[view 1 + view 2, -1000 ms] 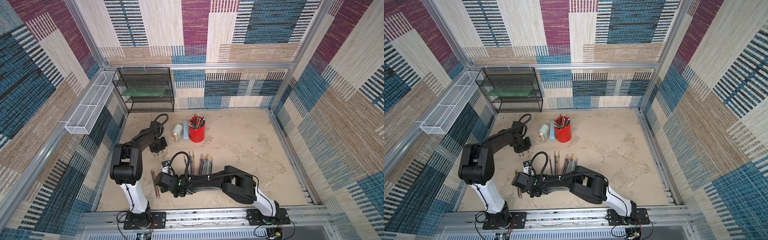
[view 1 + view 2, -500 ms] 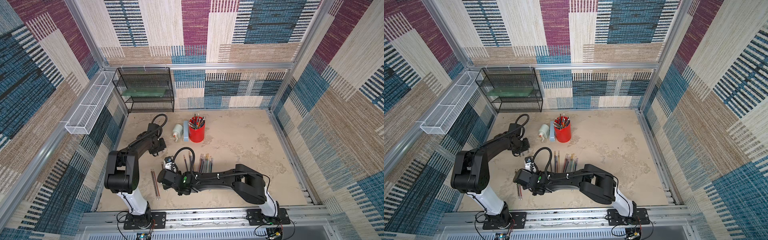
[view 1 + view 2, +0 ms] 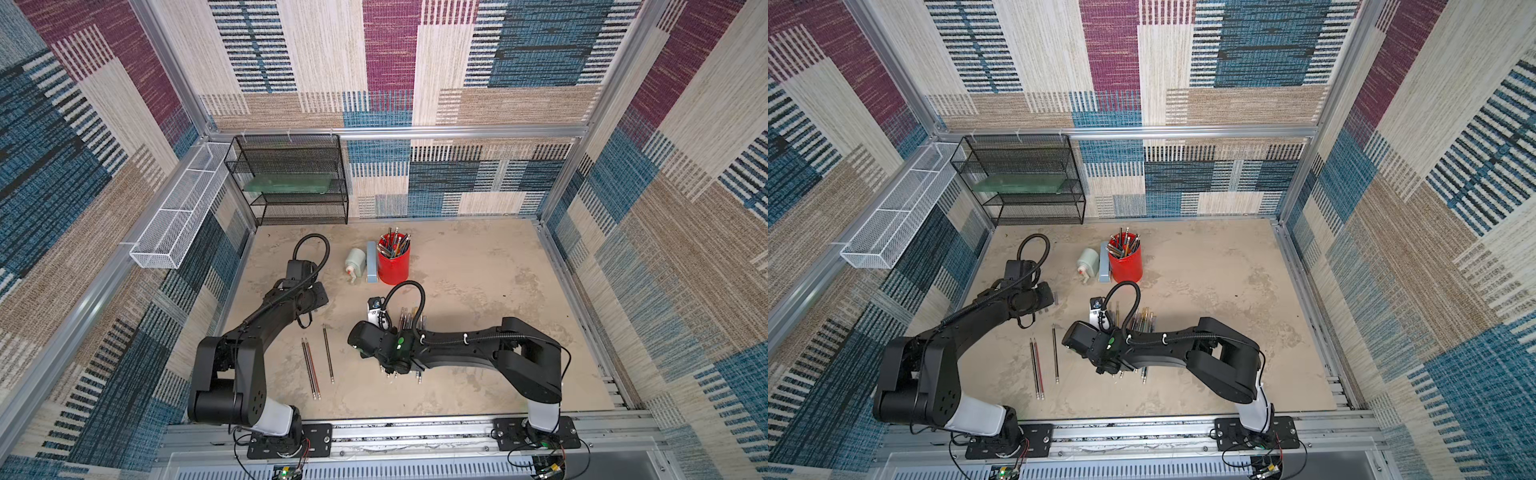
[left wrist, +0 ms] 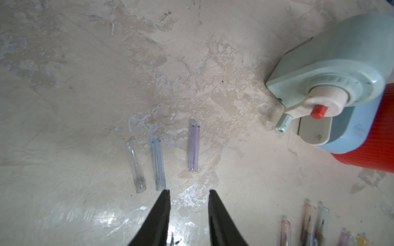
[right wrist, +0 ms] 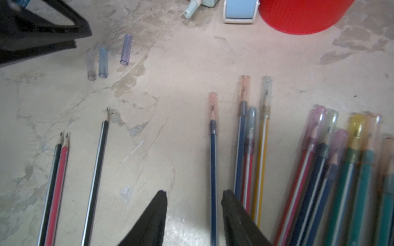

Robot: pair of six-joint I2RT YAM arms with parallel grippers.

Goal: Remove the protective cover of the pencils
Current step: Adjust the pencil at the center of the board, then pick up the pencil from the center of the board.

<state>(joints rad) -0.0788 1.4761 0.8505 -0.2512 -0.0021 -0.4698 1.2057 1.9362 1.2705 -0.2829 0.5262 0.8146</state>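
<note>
**Pencils (image 5: 260, 161) lying on the table (image 5: 170, 64), most with clear caps on, three bare (image 5: 96, 170).**
The left gripper (image 4: 188, 191) is empty and narrowly parted, just beside three loose caps (image 4: 158, 165). The right gripper (image 5: 193, 192) is parted, with a capped dark blue pencil (image 5: 213, 170) lying ungripped between its fingers.

You had three bare pencils (image 5: 95, 170) lying flat on the tabletop (image 5: 170, 85) at the left, sharpened tips pointing far: a black and a red one touching side by side, and a black one with a pale stripe just to their right. Beyond their tips lay three loose caps (image 4: 158, 166), short see-through tubes, clear, blue and purple, roughly parallel. To the right lay the capped pencils (image 5: 213, 170), navy, red, yellow and teal, each tip inside a tinted cap, the rightmost ones crowded together.
</note>
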